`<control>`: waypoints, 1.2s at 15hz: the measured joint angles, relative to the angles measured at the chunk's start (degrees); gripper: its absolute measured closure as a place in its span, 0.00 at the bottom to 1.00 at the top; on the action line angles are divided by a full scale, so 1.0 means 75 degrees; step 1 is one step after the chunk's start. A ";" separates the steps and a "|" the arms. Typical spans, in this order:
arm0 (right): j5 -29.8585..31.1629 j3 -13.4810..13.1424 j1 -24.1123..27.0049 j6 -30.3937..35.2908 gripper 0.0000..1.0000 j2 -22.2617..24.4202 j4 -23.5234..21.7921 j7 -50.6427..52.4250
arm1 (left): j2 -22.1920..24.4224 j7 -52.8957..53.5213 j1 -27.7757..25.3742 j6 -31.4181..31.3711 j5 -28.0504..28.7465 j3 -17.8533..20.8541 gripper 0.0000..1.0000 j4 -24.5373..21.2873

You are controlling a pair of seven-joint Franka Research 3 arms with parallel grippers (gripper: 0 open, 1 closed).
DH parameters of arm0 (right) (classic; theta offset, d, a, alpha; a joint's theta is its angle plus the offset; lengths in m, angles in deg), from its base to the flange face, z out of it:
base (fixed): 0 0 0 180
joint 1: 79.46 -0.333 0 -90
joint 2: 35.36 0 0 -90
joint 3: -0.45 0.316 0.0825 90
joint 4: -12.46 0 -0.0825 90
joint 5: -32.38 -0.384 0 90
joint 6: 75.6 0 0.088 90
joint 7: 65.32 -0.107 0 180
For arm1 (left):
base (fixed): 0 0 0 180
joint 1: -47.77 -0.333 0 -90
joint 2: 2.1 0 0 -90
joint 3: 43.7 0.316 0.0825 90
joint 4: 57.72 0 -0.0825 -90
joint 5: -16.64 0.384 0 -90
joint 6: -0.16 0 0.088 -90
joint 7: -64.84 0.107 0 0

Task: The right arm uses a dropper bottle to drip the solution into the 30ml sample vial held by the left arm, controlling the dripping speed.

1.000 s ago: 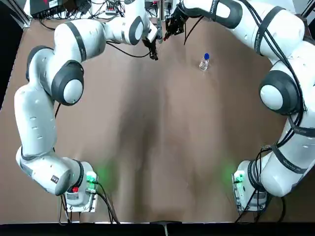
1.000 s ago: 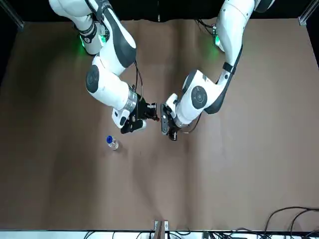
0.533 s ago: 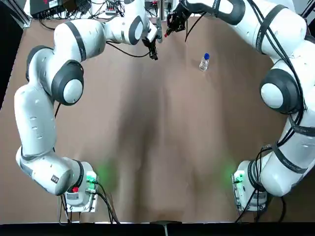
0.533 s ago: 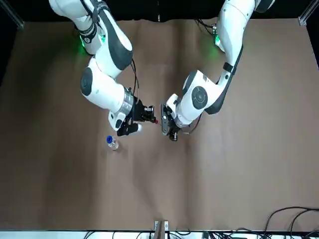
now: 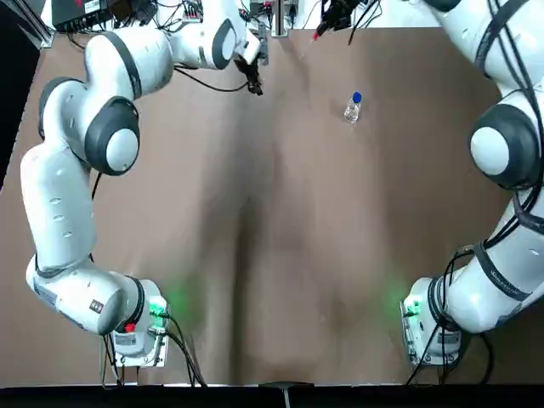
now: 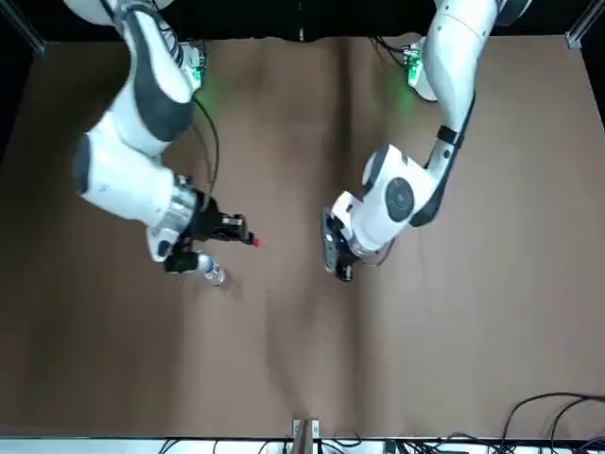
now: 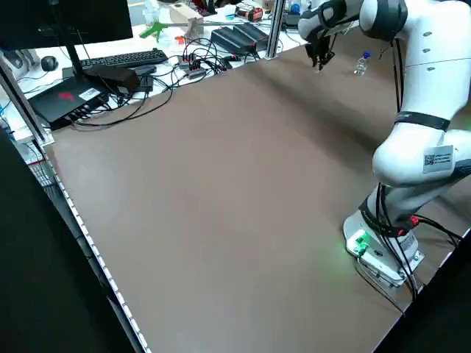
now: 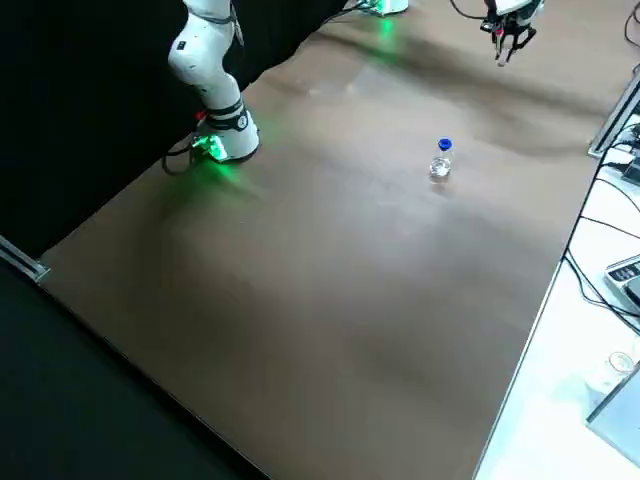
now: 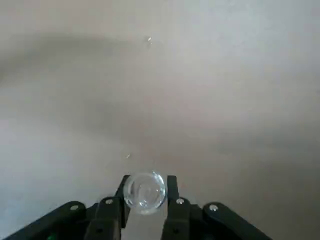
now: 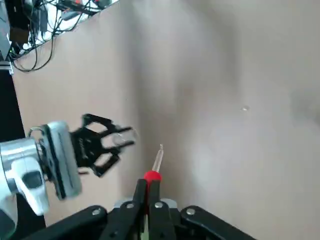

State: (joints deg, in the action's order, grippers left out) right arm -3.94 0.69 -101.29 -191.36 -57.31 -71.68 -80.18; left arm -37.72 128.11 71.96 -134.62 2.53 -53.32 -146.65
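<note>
From the robot's side outward: see both arm bases at the near edge, same spots as earlier frames. Next, find the dropper bottle upright on the table, blue collar on top, unmoved. Now partly overlapped by the right gripper in the front view; seen fully there before.

Farther out, see the left gripper above the table, shifted slightly toward the robot's left. Held between its two fingers, parted only by the glass's width: the 30ml sample vial, clear. Can't tell liquid level.

Farther still, see the right gripper, swung outward and to the robot's right, now apart from the left gripper; much closer together before. Fingers nearly together, pinched on the red-tipped dropper top, clear tip sticking out past them, not touching the vial.

Beyond the far edge, see black cables and a keyboard.
</note>
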 joint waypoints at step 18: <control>0.3679 -0.0051 0.1037 0.1267 0.96 -0.0458 -0.0234 -0.0031 | -0.0853 0.3864 -0.3626 0.0509 -0.0575 -0.1382 0.69 -0.0522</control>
State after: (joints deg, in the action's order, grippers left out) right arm 23.65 0.31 -93.51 -181.85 -60.75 -73.43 -80.41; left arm -44.12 157.08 44.76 -130.81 -1.79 -63.68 -150.57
